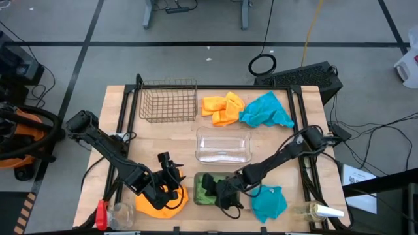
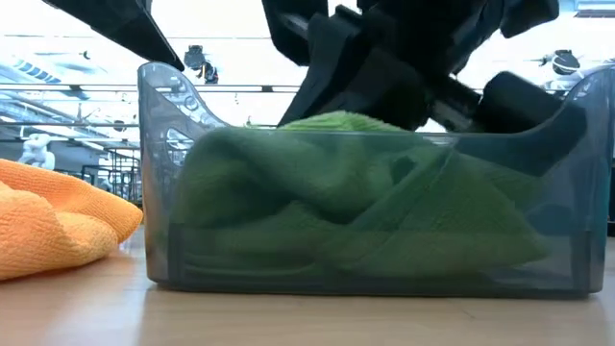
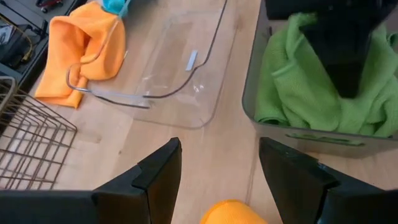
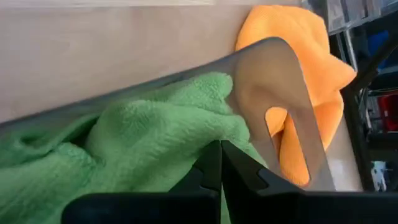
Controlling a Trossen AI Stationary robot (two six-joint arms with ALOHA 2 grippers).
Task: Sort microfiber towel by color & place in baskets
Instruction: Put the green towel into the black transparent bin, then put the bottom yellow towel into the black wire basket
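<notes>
A grey tray (image 1: pixel 198 189) near the table's front holds light green towels (image 2: pixel 356 202). My right gripper (image 4: pixel 219 155) reaches into it from the right, shut on the top green towel (image 4: pixel 155 137). My left gripper (image 3: pixel 217 168) is open just above an orange towel (image 1: pixel 160 203) that lies bunched up on the table left of the tray. It touches nothing that I can see. A second orange towel (image 1: pixel 222 108) and a teal towel (image 1: pixel 264 111) lie at the far side. Another teal towel (image 1: pixel 269 202) lies right of the tray. The wire basket (image 1: pixel 168 101) and the clear tray (image 1: pixel 224 145) hold nothing. My right gripper pinches a raised fold of the top green towel (image 4: pixel 208 134) between its two closed fingertips (image 4: pixel 245 171). The fingers slant down into the tray from the table's right. The towel's top shows just above the tray's rim, and the rest of the towel lies in the tray.
A clear jar (image 1: pixel 121 212) and a red object (image 1: pixel 101 214) sit at the front left corner, and a bottle (image 1: pixel 320 210) lies at the front right. The two arms' grippers are close together at the grey tray's left end. Bare wood lies between the wire basket and the clear tray.
</notes>
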